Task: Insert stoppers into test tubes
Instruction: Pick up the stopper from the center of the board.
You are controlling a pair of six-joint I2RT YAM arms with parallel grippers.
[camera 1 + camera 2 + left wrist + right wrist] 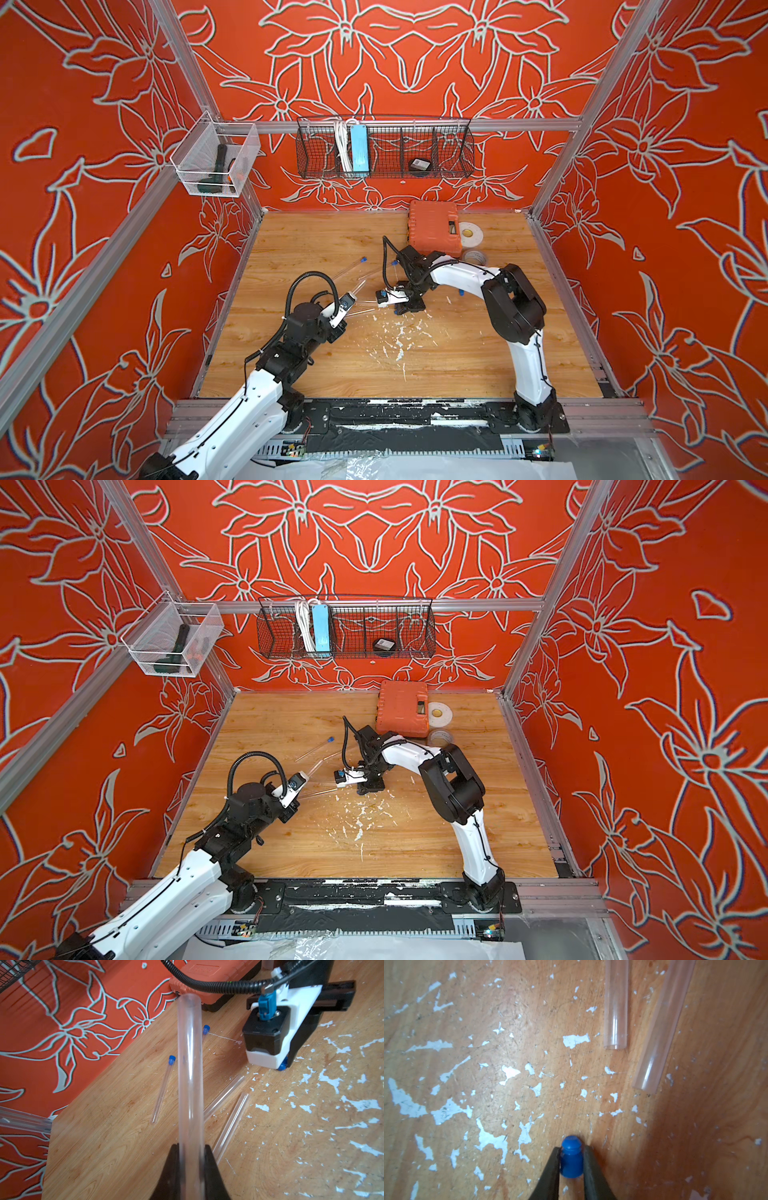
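Note:
My left gripper (190, 1152) is shut on a clear test tube (190, 1068) that points away from it, open end (189, 1000) empty; in a top view this tube (357, 288) is left of centre. My right gripper (571, 1148) is shut on a blue stopper (571, 1157), low over the wood; the left wrist view shows that stopper (282, 1066) under the right wrist camera. Two open tubes (615, 1007) (660, 1028) lie ahead of it. Two more tubes (163, 1091) (374, 272) on the table carry blue stoppers (172, 1059) (206, 1029). A loose stopper (461, 292) lies just in front of the right forearm.
An orange case (434, 226) and two tape rolls (469, 232) (473, 257) sit at the back of the wooden table (478, 365). White paint flecks (399, 340) cover the middle. A wire basket (384, 149) hangs on the back wall.

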